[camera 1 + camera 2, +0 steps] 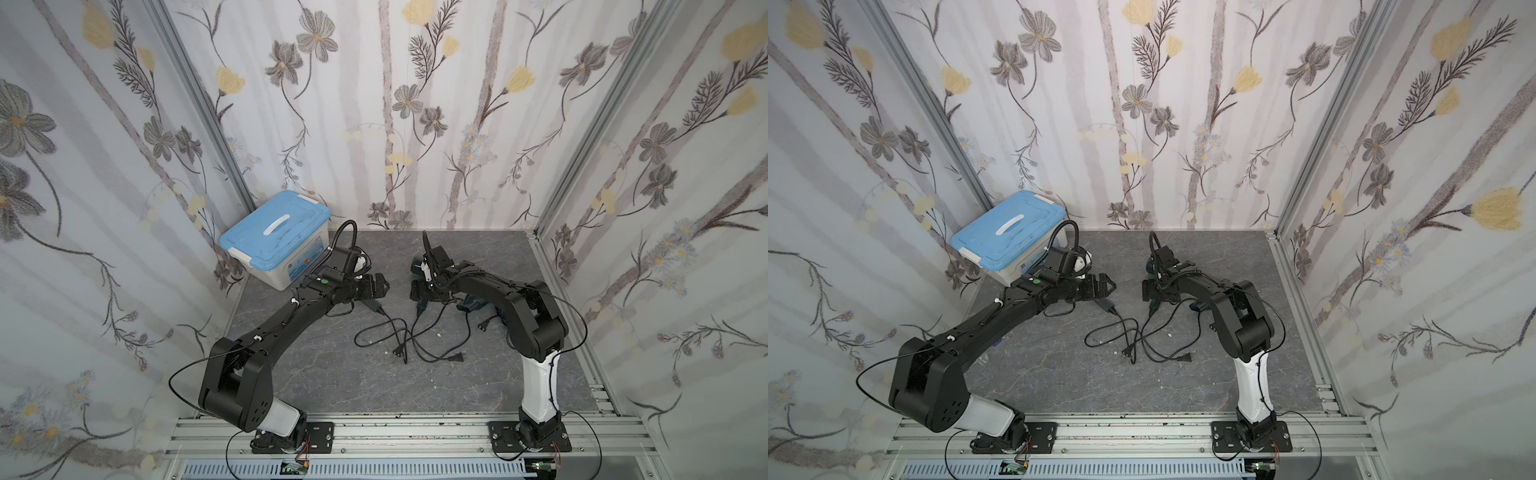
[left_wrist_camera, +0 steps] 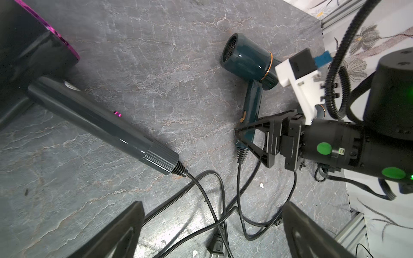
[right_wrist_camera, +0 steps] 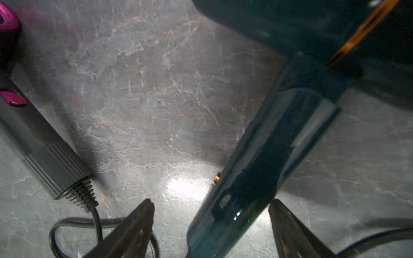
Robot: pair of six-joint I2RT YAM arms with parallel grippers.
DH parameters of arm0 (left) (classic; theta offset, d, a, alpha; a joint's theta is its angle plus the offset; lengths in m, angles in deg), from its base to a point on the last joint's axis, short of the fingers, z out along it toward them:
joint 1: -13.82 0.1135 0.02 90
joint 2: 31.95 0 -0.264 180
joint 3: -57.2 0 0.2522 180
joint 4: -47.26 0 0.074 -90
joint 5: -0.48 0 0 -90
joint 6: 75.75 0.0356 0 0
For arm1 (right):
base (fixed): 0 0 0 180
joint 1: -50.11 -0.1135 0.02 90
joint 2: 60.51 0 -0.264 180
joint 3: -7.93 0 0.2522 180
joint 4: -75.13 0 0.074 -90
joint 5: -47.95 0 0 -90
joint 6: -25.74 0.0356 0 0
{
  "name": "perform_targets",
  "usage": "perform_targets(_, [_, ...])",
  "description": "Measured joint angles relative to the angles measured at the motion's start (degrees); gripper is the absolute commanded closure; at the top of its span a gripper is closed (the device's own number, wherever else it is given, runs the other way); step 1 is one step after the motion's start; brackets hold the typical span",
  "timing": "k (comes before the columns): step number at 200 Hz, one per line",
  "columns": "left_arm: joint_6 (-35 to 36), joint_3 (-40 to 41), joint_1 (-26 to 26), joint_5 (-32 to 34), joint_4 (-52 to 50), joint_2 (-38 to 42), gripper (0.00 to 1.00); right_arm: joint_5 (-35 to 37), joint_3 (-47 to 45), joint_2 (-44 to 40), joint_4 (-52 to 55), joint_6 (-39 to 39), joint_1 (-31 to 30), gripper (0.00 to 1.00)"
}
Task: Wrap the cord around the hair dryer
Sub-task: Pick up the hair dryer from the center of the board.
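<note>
The teal hair dryer (image 2: 248, 60) with an orange ring lies on the grey slab, mostly hidden under my right arm in both top views. Its handle (image 3: 257, 169) sits between the spread jaws of my right gripper (image 3: 212, 223) (image 1: 417, 286), which is open around it, not clamped. The black cord (image 2: 240, 201) (image 1: 432, 328) runs loose from the handle's end into a tangle on the slab. My left gripper (image 2: 212, 230) (image 1: 376, 286) hangs open above that tangle, holding nothing.
A dark grey dryer with magenta trim (image 2: 100, 125) (image 3: 44, 156) lies under the left gripper, its cord and plug (image 2: 215, 246) in the same tangle (image 1: 1133, 336). A blue-lidded box (image 1: 276, 239) stands at the back left. A dark blue object (image 1: 473, 305) lies under the right arm.
</note>
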Motion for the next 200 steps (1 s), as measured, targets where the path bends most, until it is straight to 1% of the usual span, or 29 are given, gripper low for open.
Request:
perform_targets(11, [-0.04, 0.31, 0.20, 0.00, 0.35, 0.00, 0.01, -0.17, 0.59, 1.14, 0.83, 0.33, 0.04, 0.40])
perform_targets(19, [-0.22, 0.42, 0.28, -0.02, 0.42, -0.04, 0.01, 0.13, 1.33, 2.16, 1.42, 0.44, 0.13, 0.45])
perform_targets(43, [-0.44, 0.52, 0.35, -0.09, 1.53, -0.39, 0.01, 0.28, 3.93, 4.22, 2.08, 0.85, 0.28, 0.50])
perform_targets(48, [-0.46, 0.55, 0.35, -0.13, 1.64, -0.39, 0.01, 0.24, 4.39, 4.52, 2.21, 0.83, 0.26, 0.52])
perform_targets(74, [-0.68, 0.70, 0.42, -0.22, 2.05, -0.42, 0.01, 0.09, 6.03, 5.77, 2.40, 1.07, 0.26, 0.76])
perform_targets(78, [-0.70, 0.74, 0.46, -0.22, 2.08, -0.42, 0.01, -0.28, 6.16, 5.90, 2.16, -0.09, 0.26, 0.79])
perform_targets(91, [-0.90, 0.94, 0.55, -0.20, 2.16, -0.37, 0.01, 0.44, 6.56, 5.95, 2.27, -0.44, -0.13, 0.85])
perform_targets(113, [-1.09, 1.11, 1.01, 0.02, 2.16, -0.13, 0.00, 2.23, 7.15, 5.90, 2.91, -1.36, -0.85, 0.89])
perform_targets(118, [-1.09, 1.14, 1.18, 0.00, 2.16, -0.04, 0.00, 2.93, 7.32, 5.86, 3.32, -1.90, -0.94, 0.92])
perform_targets(124, [-1.09, 1.14, 1.42, 0.00, 2.16, 0.07, 0.00, 3.56, 7.43, 5.66, 3.69, -2.12, -1.05, 0.99])
perform_targets(126, [-1.09, 1.14, 1.51, 0.00, 2.19, 0.11, 0.00, 3.76, 7.48, 5.55, 3.80, -2.12, -1.11, 1.00])
perform_targets(159, [-1.07, 0.13, 3.58, -0.02, 1.99, 0.59, 0.00, 7.34, 7.50, 1.46, 5.35, -5.07, -1.31, 1.00])
perform_targets(200, [0.04, -2.67, 6.95, -0.44, 1.51, 1.95, 0.00, 10.34, 2.86, -9.35, 1.77, -11.13, -1.49, 1.00])
